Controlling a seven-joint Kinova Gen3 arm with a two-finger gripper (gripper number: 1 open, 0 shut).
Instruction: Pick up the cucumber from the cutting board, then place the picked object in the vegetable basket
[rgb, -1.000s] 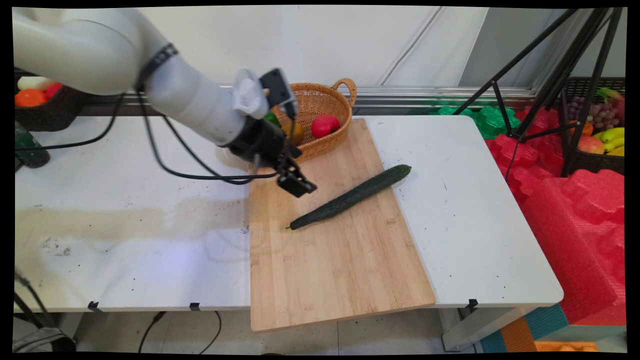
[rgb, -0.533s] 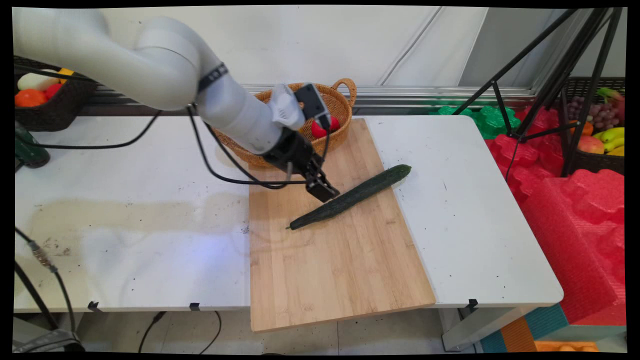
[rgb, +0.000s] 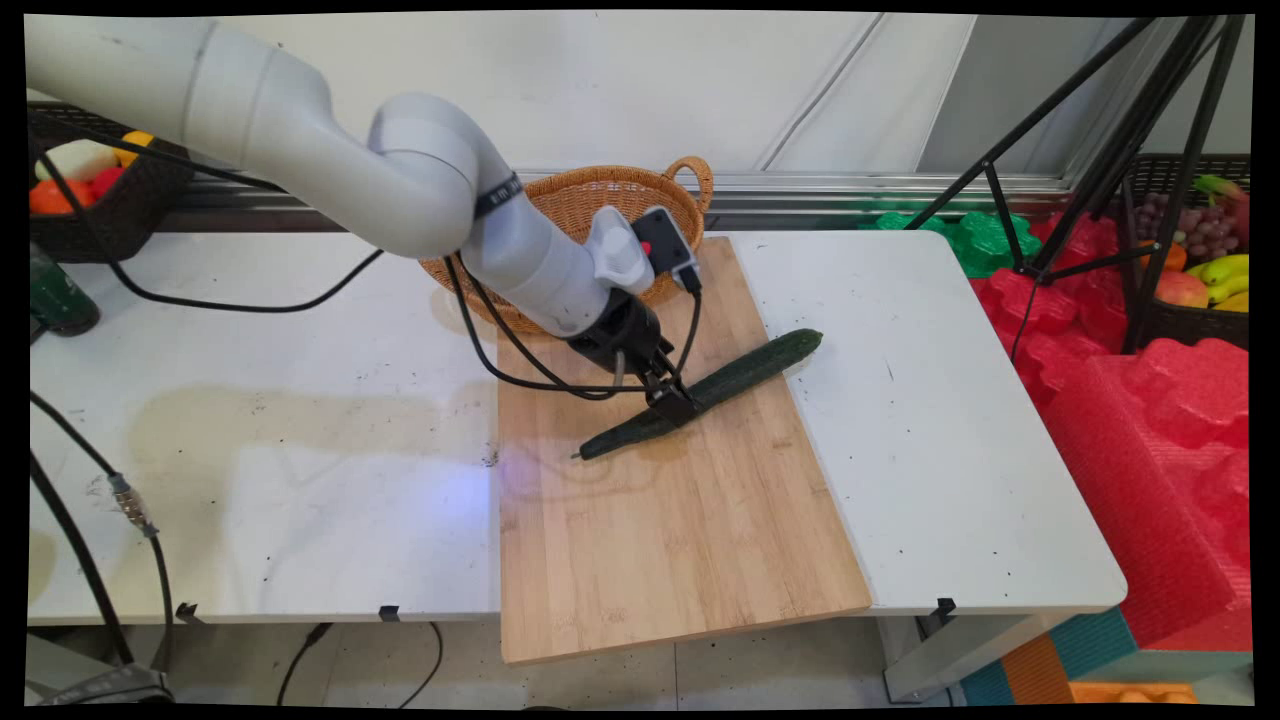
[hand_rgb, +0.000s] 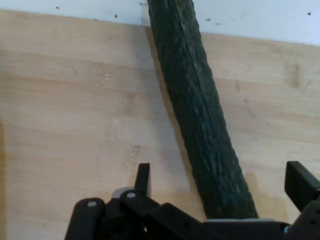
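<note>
A long dark green cucumber (rgb: 752, 364) lies slantwise on the wooden cutting board (rgb: 660, 530), its far end reaching over the board's right edge. My gripper (rgb: 675, 405) is down at the cucumber's middle. In the hand view the cucumber (hand_rgb: 195, 100) runs up between the two fingers, and the gripper (hand_rgb: 220, 185) is open around it. One finger (hand_rgb: 143, 178) stands clear to the left, and the other (hand_rgb: 300, 184) to the right. The board (hand_rgb: 75, 125) fills the ground beneath.
A wicker basket (rgb: 590, 195) stands behind the board, partly hidden by my arm. A dark basket of fruit (rgb: 90, 215) and a green bottle (rgb: 60, 300) sit at the far left. A black tripod (rgb: 1100, 150), red foam (rgb: 1150, 420) and a fruit crate (rgb: 1200, 260) lie off the table's right.
My arm has swung right and down from in front of the basket to the cucumber. The gripper now straddles its middle. The cucumber has not moved.
</note>
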